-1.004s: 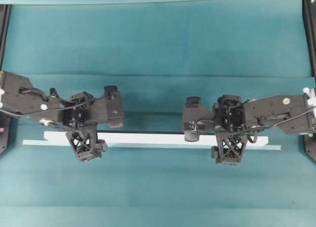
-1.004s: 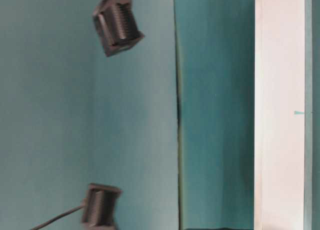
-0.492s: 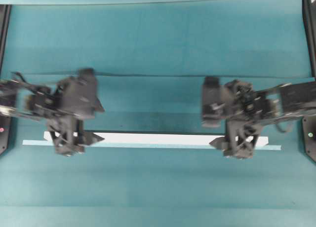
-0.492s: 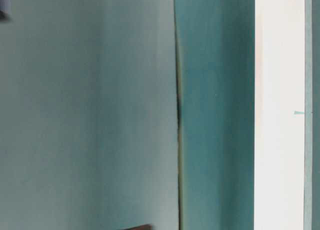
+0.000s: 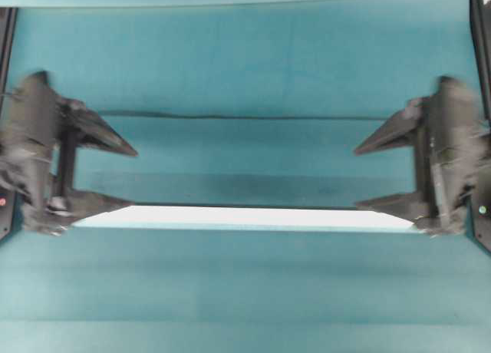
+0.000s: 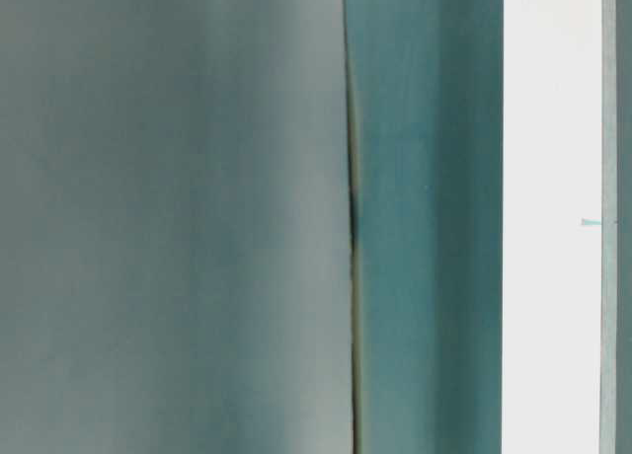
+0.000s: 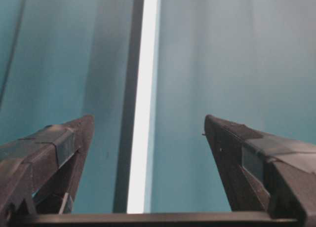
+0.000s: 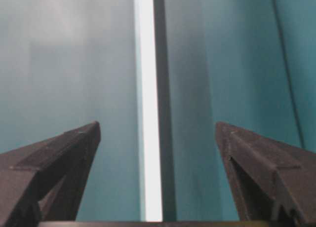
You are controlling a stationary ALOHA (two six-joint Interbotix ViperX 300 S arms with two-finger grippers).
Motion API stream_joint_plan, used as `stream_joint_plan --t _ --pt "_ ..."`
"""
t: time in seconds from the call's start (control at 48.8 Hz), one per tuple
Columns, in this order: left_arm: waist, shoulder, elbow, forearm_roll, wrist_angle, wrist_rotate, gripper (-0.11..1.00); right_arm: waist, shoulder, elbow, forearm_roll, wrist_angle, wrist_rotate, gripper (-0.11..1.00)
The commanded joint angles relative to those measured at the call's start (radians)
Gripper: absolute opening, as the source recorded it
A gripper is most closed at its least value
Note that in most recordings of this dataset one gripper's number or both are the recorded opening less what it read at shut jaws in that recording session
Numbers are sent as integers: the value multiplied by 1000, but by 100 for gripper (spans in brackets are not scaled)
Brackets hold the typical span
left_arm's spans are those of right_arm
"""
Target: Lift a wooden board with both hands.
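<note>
At the left edge of the teal table [image 5: 245,61], in the overhead view, the left gripper [image 5: 115,176] points inward toward the middle with its two fingers spread wide apart, holding nothing. Its lower finger [image 5: 100,205] lies at the left end of the wooden board [image 5: 245,216]; the two do not touch. The upper finger sits well away from the board, over bare cloth.

The wooden board lies flat across the near half of the table, running left to right, white, with slanted ends. A thin pale teal strip [image 5: 245,228] shows along its near side, touching it. A dark fold line [image 5: 253,117] crosses the cloth beyond the board. Between the two grippers the board's whole middle stretch is uncovered, and open cloth lies on both its far and near sides.

At the right edge, the right gripper [image 5: 368,176] mirrors the left, fingers wide apart and gripping nothing, its lower finger [image 5: 387,206] at the board's right end.

Each wrist view looks down the board's length: the board [image 7: 143,113] runs between the left gripper's fingers [image 7: 59,143], and likewise the board [image 8: 148,113] runs between the right gripper's fingers [image 8: 64,148]
</note>
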Motion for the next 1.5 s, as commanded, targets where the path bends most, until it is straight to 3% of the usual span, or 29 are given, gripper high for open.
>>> stream_joint_plan --t 0.0,0.328,0.778,1.475 --pt "-2 -44 -6 0 -29 -3 98 -2 -58 5 0 -38 2 94" --pt "-2 -126 -6 0 -40 -12 98 -17 -173 12 0 -31 3 94" --pt "-2 -172 -6 0 -179 -12 98 -25 -290 0 -2 -40 2 94" --pt "2 -262 -14 0 -178 -12 98 -25 -364 0 0 -41 3 94"
